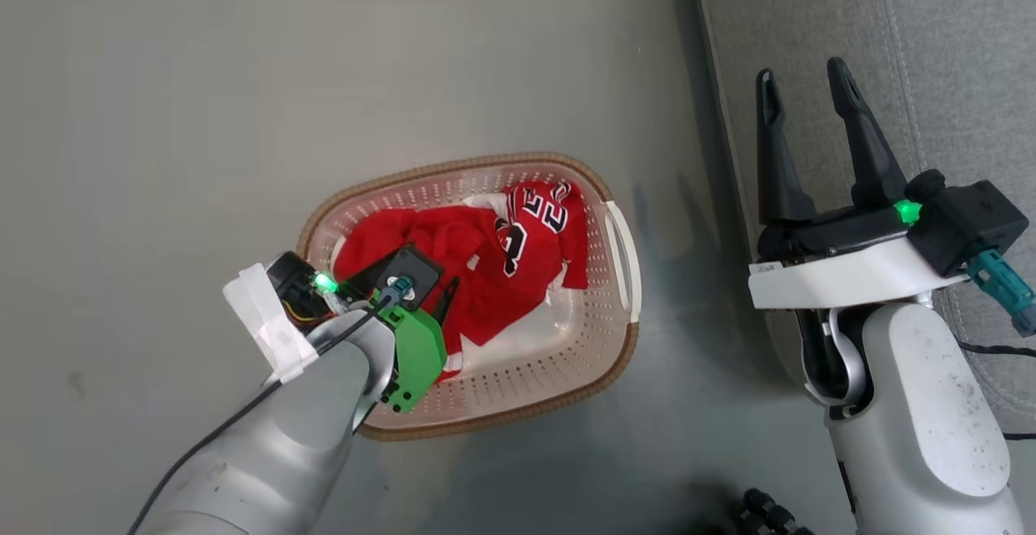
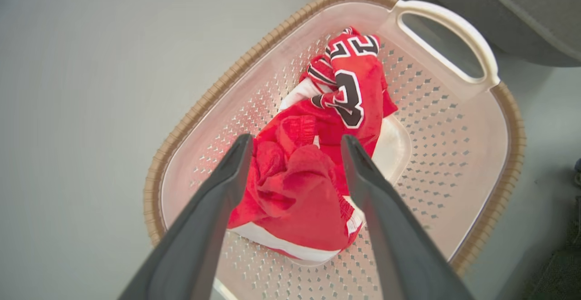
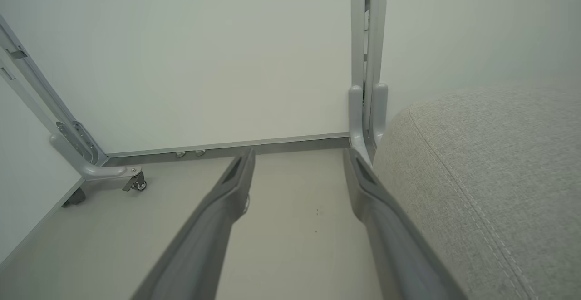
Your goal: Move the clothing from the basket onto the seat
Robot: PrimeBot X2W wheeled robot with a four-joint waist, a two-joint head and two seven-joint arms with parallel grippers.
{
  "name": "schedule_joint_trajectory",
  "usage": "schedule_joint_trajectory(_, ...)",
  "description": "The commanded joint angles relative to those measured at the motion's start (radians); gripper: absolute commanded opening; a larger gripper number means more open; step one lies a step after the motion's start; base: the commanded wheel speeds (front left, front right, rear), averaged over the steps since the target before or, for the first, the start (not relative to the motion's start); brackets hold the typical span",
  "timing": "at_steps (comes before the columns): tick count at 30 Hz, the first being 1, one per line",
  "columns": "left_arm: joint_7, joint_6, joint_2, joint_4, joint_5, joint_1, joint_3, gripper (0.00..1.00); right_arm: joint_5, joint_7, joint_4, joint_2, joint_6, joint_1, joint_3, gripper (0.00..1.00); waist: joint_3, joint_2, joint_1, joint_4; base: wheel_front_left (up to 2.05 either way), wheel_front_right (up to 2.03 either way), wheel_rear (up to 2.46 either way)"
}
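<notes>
Red soft clothing (image 1: 477,264) lies crumpled in the perforated plastic basket (image 1: 558,357).

Smooth grey floor (image 1: 243,74) under the basket (image 1: 526,373), the seat (image 1: 809,33) near it, wheeled metal frame (image 3: 86,164) by the wall.

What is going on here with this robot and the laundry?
The robot is set to empty a basket that stands on the floor. Its left tool hangs open over the red clothing inside the basket, with nothing gripped yet. The right tool is open and empty at the edge of the grey seat.
</notes>
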Motion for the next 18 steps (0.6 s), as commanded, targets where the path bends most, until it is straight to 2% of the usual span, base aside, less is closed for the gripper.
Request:
schedule_joint_trajectory(1, 0.003, -0.003, 0.019, 0.018, 0.01, -0.034, -0.017, 1.0, 0.013, -0.003, -0.007, 0.002, 0.0, -0.022, 0.005, 1.0, 0.148, -0.0001, -0.0003, -0.08, 0.0, 0.0, 0.0)
schedule_joint_trajectory(13, 0.072, -0.001, 0.081, 0.138, 0.034, -0.169, -0.166, 1.0, 0.09, -0.003, -0.021, 0.002, 0.0, -0.064, 0.027, 1.0, 0.269, -0.0001, -0.0003, -0.142, 0.0, 0.0, 0.0)
schedule_joint_trajectory(18, 0.14, -0.001, 0.097, 0.166, 0.067, -0.199, -0.232, 1.0, 0.119, -0.003, -0.023, 0.001, 0.0, -0.069, 0.039, 1.0, 0.293, -0.0001, -0.0003, -0.161, 0.0, 0.0, 0.0)
